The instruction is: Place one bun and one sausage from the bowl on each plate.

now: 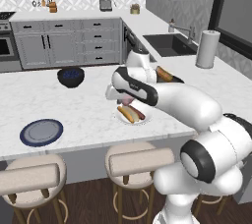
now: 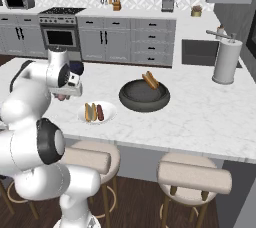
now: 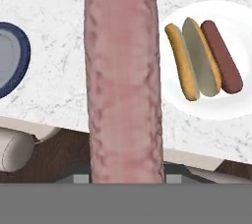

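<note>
My gripper (image 1: 127, 101) (image 2: 62, 95) is shut on a pinkish-red sausage (image 3: 123, 80), which hangs over the counter top. It is just left of the white plate (image 1: 142, 121) (image 2: 109, 109) (image 3: 236, 26). That plate holds a bun (image 3: 189, 61) and a second sausage (image 3: 221, 56) side by side. The blue-rimmed plate (image 1: 41, 132) (image 3: 22, 56) lies bare further left. One bun (image 2: 150, 79) (image 1: 164, 74) rests in the dark bowl (image 2: 144, 103), to the right of the white plate. My fingertips show on either side of the sausage in the hand view.
A small dark-blue bowl (image 1: 71, 76) stands further back on the counter. A paper-towel roll (image 2: 225, 62) and a sink (image 2: 200, 52) are at the right. Two stools (image 1: 140, 161) (image 1: 29, 176) stand below the counter's front edge.
</note>
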Robot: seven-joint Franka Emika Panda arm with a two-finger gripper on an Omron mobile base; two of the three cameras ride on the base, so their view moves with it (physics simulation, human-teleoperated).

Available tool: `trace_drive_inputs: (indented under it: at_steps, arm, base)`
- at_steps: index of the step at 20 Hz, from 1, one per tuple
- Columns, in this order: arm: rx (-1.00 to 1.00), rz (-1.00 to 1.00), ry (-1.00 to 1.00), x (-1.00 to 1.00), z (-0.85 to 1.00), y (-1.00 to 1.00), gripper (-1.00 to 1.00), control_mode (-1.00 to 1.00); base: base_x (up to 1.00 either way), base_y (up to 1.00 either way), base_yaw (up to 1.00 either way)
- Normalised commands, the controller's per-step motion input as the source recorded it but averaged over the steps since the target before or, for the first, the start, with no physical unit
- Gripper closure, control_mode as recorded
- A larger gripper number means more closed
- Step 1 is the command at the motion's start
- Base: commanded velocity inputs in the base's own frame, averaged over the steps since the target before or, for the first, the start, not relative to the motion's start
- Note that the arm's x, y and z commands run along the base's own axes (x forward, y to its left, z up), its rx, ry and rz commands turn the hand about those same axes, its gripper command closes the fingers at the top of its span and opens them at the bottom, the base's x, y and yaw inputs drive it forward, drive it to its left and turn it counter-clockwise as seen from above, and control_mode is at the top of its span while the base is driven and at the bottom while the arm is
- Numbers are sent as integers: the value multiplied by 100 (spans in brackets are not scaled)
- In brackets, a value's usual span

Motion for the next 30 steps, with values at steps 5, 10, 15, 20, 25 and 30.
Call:
trace_drive_inputs:
  at_steps: [5,10,15,20,25,30]
  arm:
    - [0,30,11,0,-28,100,100,-100]
    - [-2,25,4,4,-25,94,100,-100]
    - [-5,21,1,3,-15,59,100,-100]
    - [-8,14,0,0,-26,53,100,-100]
    - [-6,14,1,7,-32,49,100,-100]
    - [-2,11,0,29,-25,51,100,-100]
  base:
    - [0,0,0]
    - [0,0,0]
    - [0,0,0]
    - [0,0,0]
    - [0,0,0]
    - [0,0,0]
